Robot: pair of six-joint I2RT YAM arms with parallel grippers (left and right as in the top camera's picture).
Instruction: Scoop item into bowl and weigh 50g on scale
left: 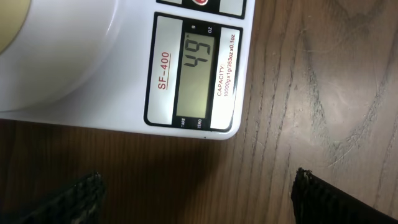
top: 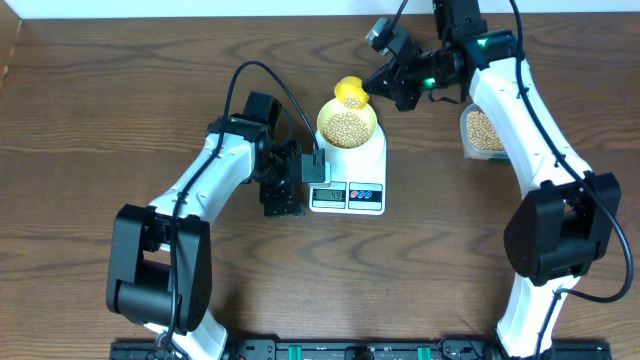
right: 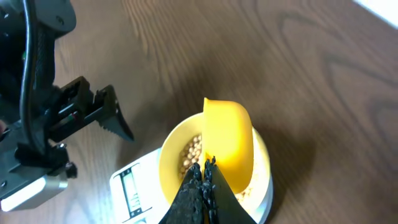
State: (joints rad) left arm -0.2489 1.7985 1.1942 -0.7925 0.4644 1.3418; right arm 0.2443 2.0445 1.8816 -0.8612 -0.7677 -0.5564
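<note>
Now the right hand [right: 204,180], clamped on the yellow scoop [right: 228,140], holds it tilted squarely over the bowl [right: 169,158] of beans [right: 194,152] atop the scale [left: 93,56], whose display [left: 198,78] reads 49, while the left hand [left: 196,186] hovers wide open on the scale's display side, off the bowl.

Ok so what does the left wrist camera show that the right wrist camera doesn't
Only the left wrist view brings the scale close enough to read its display: 49. Only the right wrist view shows the yellow scoop, clamped in the right gripper and tipped over the beans in the bowl. Both show the scale, the open left gripper and the wooden table.
</note>
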